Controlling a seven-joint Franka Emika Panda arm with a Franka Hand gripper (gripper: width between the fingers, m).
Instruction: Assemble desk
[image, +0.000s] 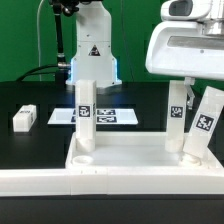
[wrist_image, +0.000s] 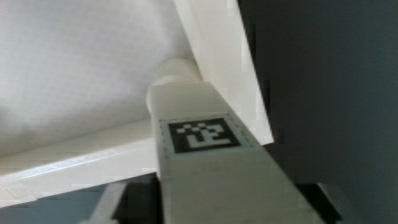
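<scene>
Jaws are straddling a tagged leg (wrist_image: 205, 150) above the desk top's (image: 125, 135) corner at the exterior view's right. Pinching it? Can't tell. Another leg (image: 85, 110) is standing left.

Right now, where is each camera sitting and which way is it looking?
Exterior view: sits off the arm, in front of the table, facing across the desk top and an upright leg toward the arm's base; the arm's white wrist shows.
Wrist view: rides on the wrist, looking along a tagged leg toward the desk top; the dark bits beside the leg may be the fingers.
Shared: the desk top and a tagged leg.
</scene>
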